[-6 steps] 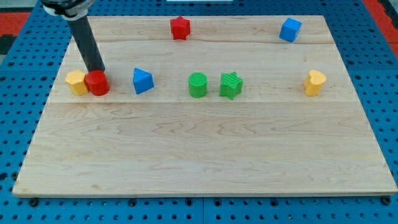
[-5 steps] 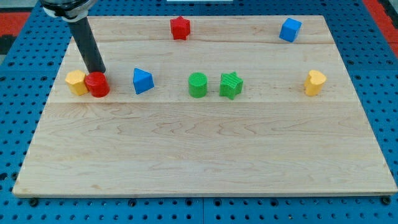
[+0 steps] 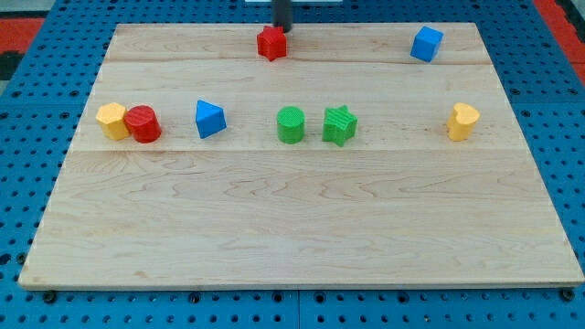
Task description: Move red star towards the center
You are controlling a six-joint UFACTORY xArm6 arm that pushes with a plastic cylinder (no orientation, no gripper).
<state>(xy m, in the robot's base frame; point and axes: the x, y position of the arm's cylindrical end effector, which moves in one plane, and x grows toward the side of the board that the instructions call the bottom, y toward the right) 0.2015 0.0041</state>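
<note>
The red star (image 3: 271, 43) lies near the top edge of the wooden board (image 3: 302, 228), a little left of the middle. My rod comes down from the view's top, and my tip (image 3: 282, 28) stands just behind the star's upper right side, touching it or nearly so. The board's centre lies below the star, around the green cylinder (image 3: 291, 124) and the green star (image 3: 339, 124).
A yellow block (image 3: 111, 120) and a red cylinder (image 3: 143, 122) touch at the left. A blue triangular block (image 3: 209, 119) lies right of them. A blue cube (image 3: 426, 43) is at the top right, a yellow block (image 3: 462, 121) at the right.
My rod has left the red cylinder at the left and moved to the top, behind the red star. The red star has shifted slightly to the right and down.
</note>
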